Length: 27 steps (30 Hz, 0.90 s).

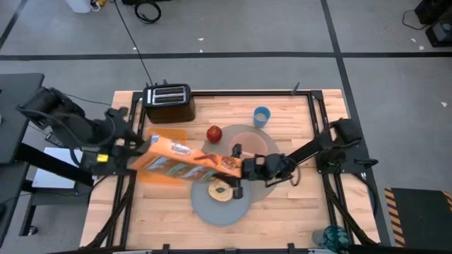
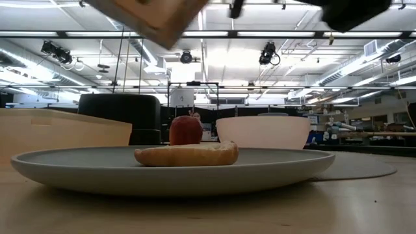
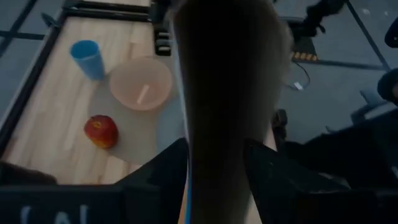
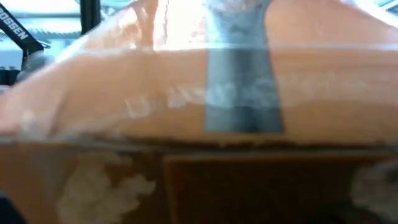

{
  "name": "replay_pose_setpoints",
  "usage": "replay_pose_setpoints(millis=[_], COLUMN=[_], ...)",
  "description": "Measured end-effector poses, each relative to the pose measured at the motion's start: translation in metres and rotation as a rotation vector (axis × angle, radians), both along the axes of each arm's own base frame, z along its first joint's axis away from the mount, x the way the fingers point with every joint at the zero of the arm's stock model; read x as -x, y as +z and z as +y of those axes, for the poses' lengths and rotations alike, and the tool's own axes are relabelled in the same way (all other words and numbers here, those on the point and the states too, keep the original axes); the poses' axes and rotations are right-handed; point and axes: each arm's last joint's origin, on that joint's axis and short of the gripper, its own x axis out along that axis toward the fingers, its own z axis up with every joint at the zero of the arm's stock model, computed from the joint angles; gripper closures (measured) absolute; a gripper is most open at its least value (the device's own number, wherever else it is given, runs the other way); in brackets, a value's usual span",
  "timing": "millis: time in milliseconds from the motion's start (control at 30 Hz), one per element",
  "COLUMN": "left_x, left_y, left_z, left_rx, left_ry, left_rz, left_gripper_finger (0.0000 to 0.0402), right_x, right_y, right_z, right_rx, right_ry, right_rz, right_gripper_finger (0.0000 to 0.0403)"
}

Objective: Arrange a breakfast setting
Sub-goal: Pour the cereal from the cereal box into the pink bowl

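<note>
A long orange printed box (image 1: 191,161) hangs tilted, left end higher, above the table's middle, between my two arms. My left gripper (image 3: 214,146) is at its left end and my right gripper (image 1: 244,168) at its right end, the right shut on it and the left opening. Below, a bagel (image 1: 220,190) lies flat on the grey plate (image 1: 212,210). The plate overlaps the round grey-tan mat (image 1: 272,152). A pink bowl (image 3: 142,83) stands on the mat with a pale spoon (image 3: 143,94) in it. The red apple (image 1: 214,133) stands on the mat's edge and the blue cup (image 1: 262,116) on the wood. My left gripper has the box's left end (image 3: 214,186) between its two fingers, one on each broad face. The fingers lie along the box and slant down from the table's left. The box is lifted clear. My right gripper meets the box's right end (image 1: 236,166) from the table's right. The box fills the right wrist view and hides the fingers, so the hold does not show.
A black toaster (image 1: 169,102) stands at the table's far left, its cord running off the far edge. Dark frame rails (image 1: 321,134) border the table. Bare wood lies along the near edge and at the near left.
</note>
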Motion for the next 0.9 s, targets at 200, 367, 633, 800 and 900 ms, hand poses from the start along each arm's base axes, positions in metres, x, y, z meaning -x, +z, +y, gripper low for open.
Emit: replay_pose_setpoints(millis=[200,367,633,800,900], left_x=[0.001,-0.017,-0.055,-0.075,-0.081], left_y=[-0.01,-0.034,-0.091,-0.12,-0.128], left_z=[0.005,-0.003,-0.024,-0.036,-0.04], left_rx=[-0.107,-0.3,-0.458,-0.389,-0.35], left_ry=[0.08,0.207,0.327,0.345,0.356], left_rz=[-0.021,-0.011,-0.007,-0.038,-0.066], left_gripper_finger=[0.0236,0.0235,0.0235,0.0235,0.0235], right_x=[0.067,0.12,0.177,0.213,0.233], right_y=[0.001,0.007,0.029,0.037,0.038], right_z=[-0.023,-0.042,-0.062,-0.073,-0.078], right_rx=[-0.013,-0.012,0.015,-0.003,-0.027], right_ry=[-0.108,-0.156,-0.18,-0.123,-0.06], right_rz=[0.075,0.133,0.254,0.289,0.31], right_gripper_finger=[0.0208,0.0208,0.0208,0.0208,0.0208])
